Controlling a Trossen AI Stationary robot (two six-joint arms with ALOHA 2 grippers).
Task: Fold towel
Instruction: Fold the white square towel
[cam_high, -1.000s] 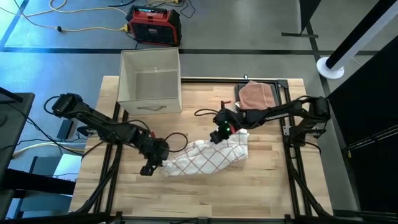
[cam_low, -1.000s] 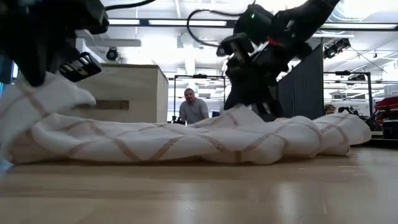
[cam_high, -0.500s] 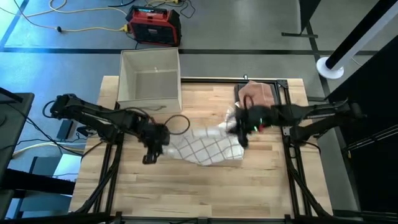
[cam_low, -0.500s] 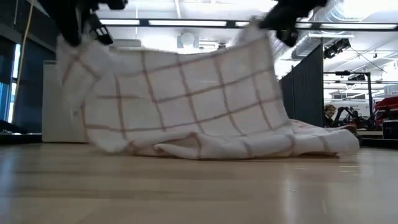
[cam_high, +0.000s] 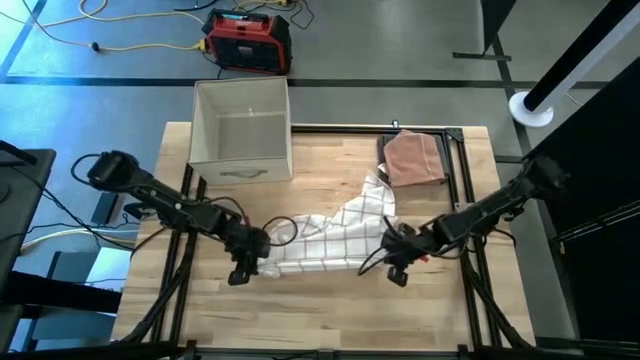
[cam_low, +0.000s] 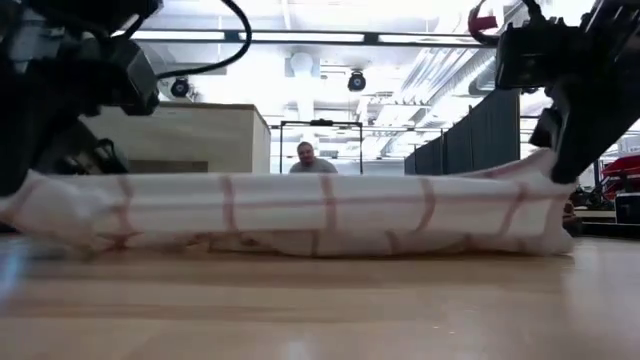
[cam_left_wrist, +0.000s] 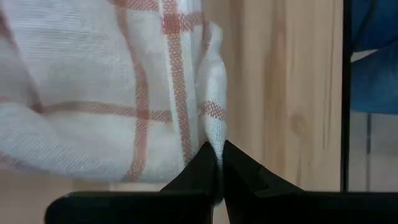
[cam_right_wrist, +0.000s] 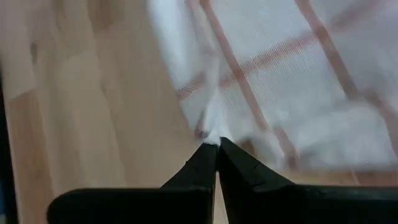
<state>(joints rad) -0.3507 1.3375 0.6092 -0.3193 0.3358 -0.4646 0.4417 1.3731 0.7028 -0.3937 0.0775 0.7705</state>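
Towel (cam_high: 325, 240) is lying mid-table, long axis running side to side between the arms. We are noting the left gripper (cam_high: 243, 263) clamped on its left near corner and the right gripper (cam_high: 392, 262) pinching its right near corner. We are judging that the fold turns on carrying this held near edge toward the far edge by the box (cam_high: 241, 133).
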